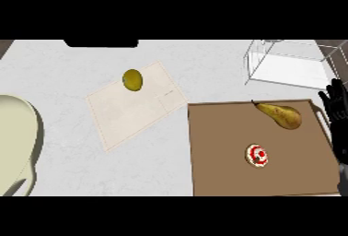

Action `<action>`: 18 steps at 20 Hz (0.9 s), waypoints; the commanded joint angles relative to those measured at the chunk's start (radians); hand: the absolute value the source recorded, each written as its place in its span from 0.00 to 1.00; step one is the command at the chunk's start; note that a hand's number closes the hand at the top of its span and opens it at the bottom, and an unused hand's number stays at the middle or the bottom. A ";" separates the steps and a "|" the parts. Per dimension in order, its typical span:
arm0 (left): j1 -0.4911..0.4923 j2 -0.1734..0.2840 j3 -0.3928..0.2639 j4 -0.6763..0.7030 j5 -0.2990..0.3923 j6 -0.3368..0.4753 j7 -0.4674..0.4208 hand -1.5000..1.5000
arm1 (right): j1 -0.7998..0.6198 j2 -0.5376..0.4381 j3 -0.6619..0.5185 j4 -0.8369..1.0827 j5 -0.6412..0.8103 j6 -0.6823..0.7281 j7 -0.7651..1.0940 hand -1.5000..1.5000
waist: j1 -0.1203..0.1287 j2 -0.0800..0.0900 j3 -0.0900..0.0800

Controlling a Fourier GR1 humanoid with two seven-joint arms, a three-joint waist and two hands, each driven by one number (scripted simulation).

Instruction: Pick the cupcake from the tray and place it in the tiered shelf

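Bright, even light; faint shadows; no glare.

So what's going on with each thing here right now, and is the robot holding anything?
cupcake: upright on the tray, untouched.
tray: flat on the counter, holding the cupcake and a pear.
pear: lying on its side on the tray.
tiered shelf: standing at the far right, nothing visible in it.
right hand: open, fingers up, holding nothing, at the right edge.
yellow-green fruit: resting on the mat.
mat: lying flat.
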 commanded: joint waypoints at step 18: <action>0.106 -0.250 -0.202 0.281 0.218 -0.194 0.334 0.50 | -0.194 -0.417 0.015 0.385 -0.011 0.886 -0.291 0.00 | 0.023 -0.001 0.019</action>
